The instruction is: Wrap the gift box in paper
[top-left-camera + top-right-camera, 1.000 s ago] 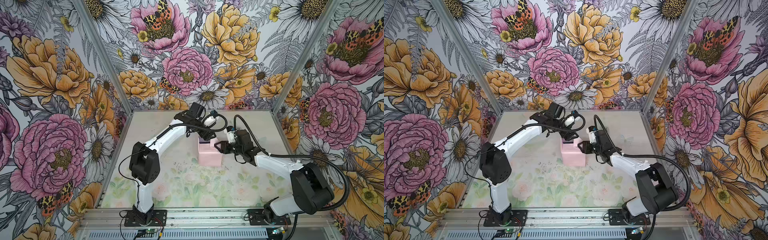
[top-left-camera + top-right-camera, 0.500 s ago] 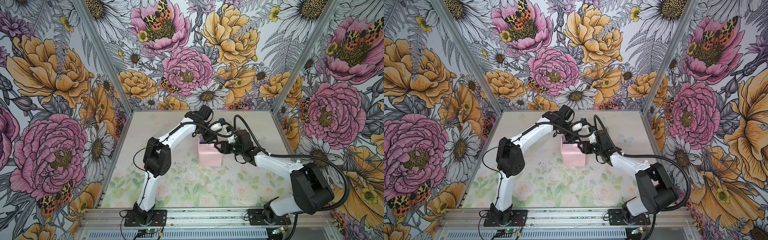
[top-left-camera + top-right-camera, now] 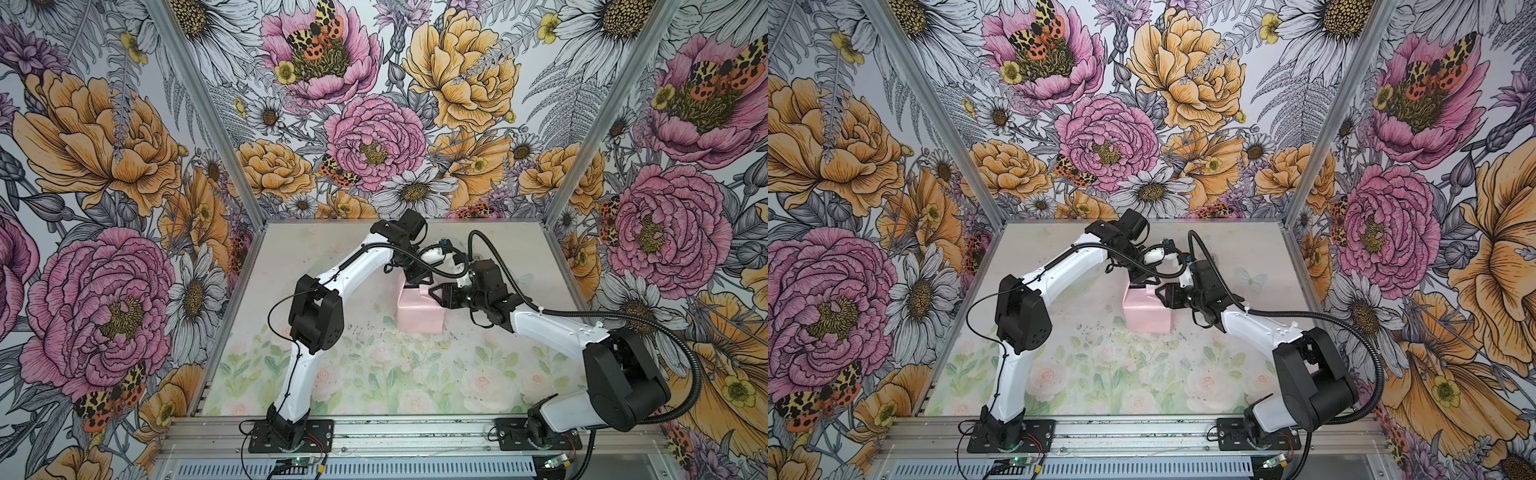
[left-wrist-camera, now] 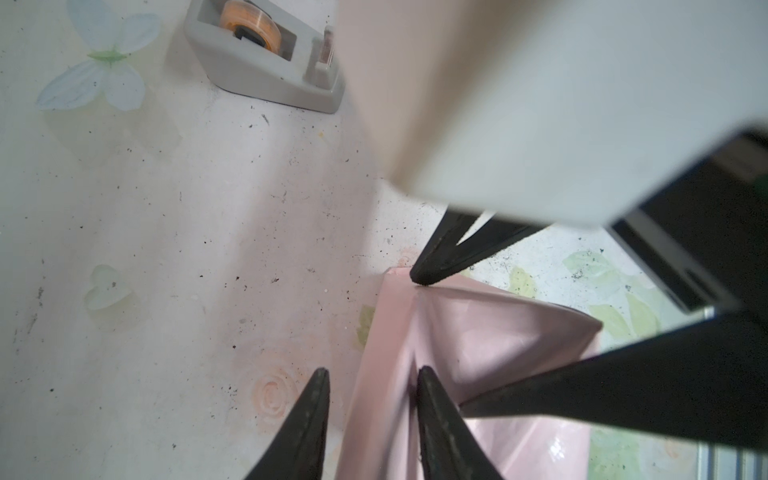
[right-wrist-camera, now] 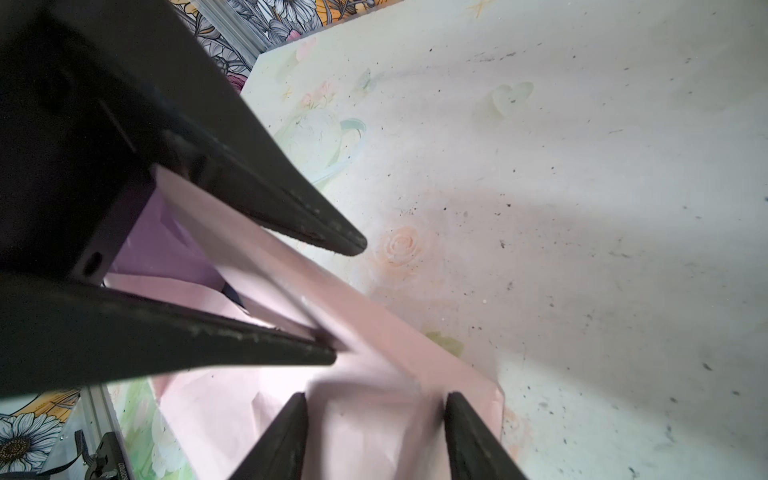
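The paper, pale pink face out, is folded into a boxy parcel at the table's middle. The gift box is hidden inside it; only a dark sliver shows beside lilac paper. My left gripper hangs over the parcel's back end, its jaws narrowly apart astride an upright paper fold; one finger touches the fold. My right gripper reaches in from the right and is part open across the paper-covered end, with paper filling the gap between its fingers.
A grey tape dispenser with an orange roll stands on the table behind the parcel. Both arms crowd together over the parcel. The floral table mat stretches toward the front rail, and patterned walls close in three sides.
The left arm has swung right and down onto the parcel's back end, and its jaws have narrowed around the paper fold. The right gripper has kept its place and grip.
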Available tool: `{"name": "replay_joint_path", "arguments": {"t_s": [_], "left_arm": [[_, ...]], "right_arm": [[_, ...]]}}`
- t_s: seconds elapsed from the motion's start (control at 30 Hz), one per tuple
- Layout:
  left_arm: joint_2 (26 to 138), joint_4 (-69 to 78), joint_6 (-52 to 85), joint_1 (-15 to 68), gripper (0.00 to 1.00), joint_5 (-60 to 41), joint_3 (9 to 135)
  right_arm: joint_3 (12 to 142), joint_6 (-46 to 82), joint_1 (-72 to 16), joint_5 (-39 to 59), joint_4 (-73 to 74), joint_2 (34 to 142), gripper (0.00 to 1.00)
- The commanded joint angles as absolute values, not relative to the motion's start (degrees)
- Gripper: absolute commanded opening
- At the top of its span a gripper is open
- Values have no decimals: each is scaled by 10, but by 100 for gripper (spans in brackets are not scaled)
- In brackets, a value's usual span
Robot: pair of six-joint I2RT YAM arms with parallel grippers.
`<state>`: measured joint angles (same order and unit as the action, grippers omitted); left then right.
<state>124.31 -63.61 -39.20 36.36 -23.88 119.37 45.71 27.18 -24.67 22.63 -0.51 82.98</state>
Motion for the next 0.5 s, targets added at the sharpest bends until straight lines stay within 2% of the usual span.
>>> {"name": "replay_joint_path", "arguments": {"t_s": [0.0, 0.27, 0.47], "left_arm": [[1258, -645, -393, 362, 32, -226, 1212], [1257, -644, -387, 362, 25, -223, 1219], [1257, -644, -385, 364, 22, -225, 1220]], "right_arm": [[450, 267, -251, 239, -60, 814, 55], [451, 300, -218, 287, -70, 759, 56], [460, 310, -208, 282, -72, 769, 56]]}}
